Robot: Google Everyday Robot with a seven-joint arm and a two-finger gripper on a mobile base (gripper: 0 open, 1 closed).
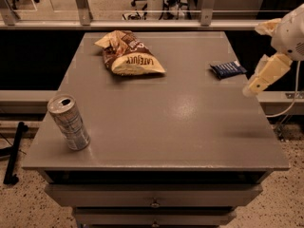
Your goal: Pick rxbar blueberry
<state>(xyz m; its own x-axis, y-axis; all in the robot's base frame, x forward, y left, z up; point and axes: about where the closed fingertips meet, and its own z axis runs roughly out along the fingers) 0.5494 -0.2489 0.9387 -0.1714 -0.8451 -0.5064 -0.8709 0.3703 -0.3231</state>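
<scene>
The rxbar blueberry (228, 69) is a small flat dark blue wrapper lying on the grey table (156, 122) near its right edge, toward the back. My gripper (258, 84) hangs at the right edge of the table, cream-coloured, pointing down and left. It is just right of and a little nearer than the bar, above the table and not touching the bar. It holds nothing that I can see.
A brown and cream chip bag (128, 55) lies at the back centre-left. A silver drink can (69, 122) stands near the front left corner. Drawers sit under the table's front edge. A railing runs behind the table.
</scene>
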